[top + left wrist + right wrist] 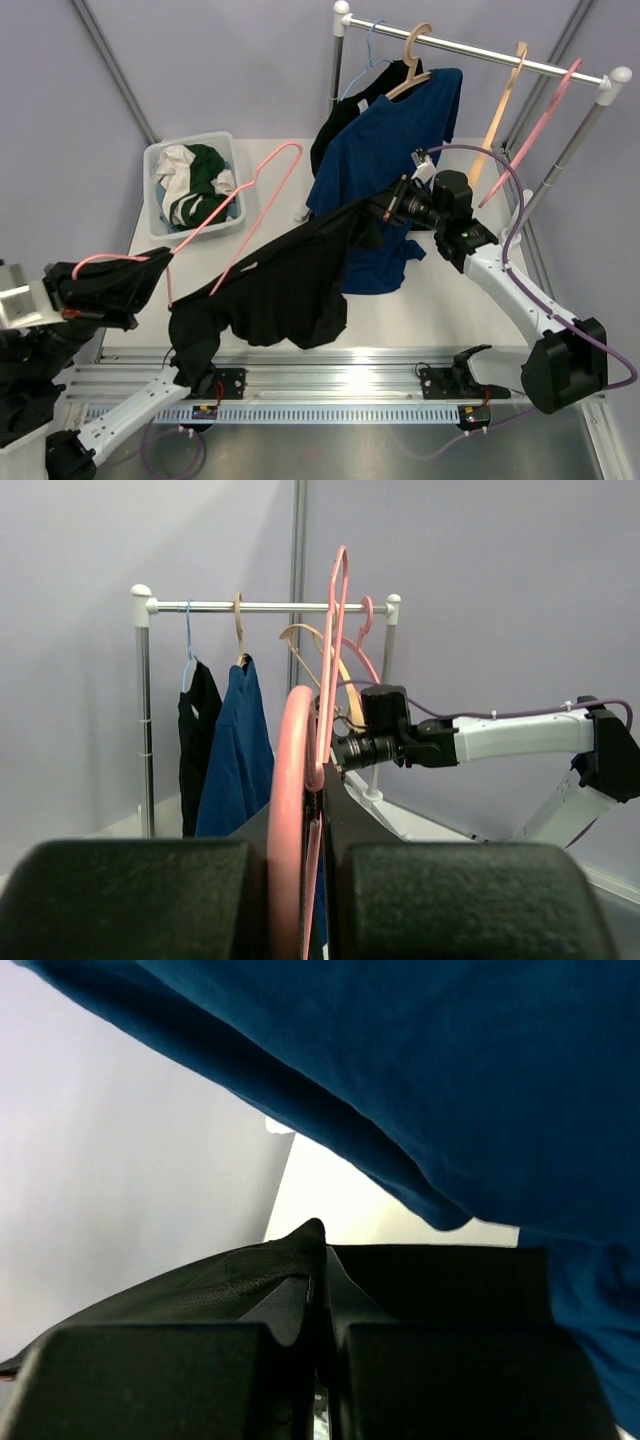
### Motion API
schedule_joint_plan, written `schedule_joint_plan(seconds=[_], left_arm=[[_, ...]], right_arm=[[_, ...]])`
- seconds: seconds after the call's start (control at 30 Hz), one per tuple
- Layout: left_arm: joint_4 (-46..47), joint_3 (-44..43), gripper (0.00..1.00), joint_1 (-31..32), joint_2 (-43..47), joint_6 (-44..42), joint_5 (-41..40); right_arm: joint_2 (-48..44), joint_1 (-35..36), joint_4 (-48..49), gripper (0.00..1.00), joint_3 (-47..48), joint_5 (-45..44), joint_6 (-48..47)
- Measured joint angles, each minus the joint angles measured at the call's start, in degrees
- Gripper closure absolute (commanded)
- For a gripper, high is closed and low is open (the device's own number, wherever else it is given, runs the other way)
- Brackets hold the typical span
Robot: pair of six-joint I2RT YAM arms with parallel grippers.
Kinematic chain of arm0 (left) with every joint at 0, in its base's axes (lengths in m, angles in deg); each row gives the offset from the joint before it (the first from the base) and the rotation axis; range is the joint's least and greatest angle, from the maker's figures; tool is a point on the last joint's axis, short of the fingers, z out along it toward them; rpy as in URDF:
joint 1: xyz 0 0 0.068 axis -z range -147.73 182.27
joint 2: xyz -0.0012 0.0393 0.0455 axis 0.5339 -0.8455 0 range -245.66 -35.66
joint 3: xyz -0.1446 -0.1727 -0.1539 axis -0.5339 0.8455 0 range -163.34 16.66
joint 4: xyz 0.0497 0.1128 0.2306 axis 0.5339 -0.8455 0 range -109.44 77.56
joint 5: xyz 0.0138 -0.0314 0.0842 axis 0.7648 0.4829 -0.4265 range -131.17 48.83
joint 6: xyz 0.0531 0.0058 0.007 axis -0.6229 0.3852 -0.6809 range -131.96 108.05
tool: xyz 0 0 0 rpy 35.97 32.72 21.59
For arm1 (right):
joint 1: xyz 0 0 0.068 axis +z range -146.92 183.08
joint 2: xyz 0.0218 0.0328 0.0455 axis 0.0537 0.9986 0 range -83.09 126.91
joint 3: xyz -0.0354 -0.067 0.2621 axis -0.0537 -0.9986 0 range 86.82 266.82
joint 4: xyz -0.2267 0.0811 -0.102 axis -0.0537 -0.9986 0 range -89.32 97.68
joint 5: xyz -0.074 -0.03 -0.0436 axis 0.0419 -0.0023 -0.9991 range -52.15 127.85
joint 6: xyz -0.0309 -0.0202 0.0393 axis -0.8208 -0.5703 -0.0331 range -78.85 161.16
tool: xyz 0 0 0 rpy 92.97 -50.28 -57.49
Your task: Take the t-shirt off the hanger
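Note:
A black t-shirt (285,280) hangs stretched between my two grippers above the table. A pink hanger (235,205) runs from my left gripper (120,285) up to a shoulder end near the basket. The left gripper is shut on the hanger's hook end. In the left wrist view the pink hanger (292,780) stands between the fingers of the left gripper (305,900). My right gripper (388,207) is shut on the shirt's far edge. The right wrist view shows the black t-shirt (240,1280) pinched in the right gripper (322,1370).
A clothes rack (480,55) at the back holds a blue t-shirt (385,150) on a wooden hanger, a black garment, an empty wooden hanger (500,105) and a pink hanger (540,125). A basket (160,215) of clothes stands back left. The blue t-shirt (450,1080) hangs just above my right gripper.

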Motion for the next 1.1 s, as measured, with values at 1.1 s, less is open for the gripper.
schedule_joint_plan(seconds=[1.1], left_arm=[[34.5,8.7,1.0,0.0,-16.1,0.4,-0.7]], right_arm=[[7.8,0.6,-23.9,1.0,8.3,-5.1,-27.3]])
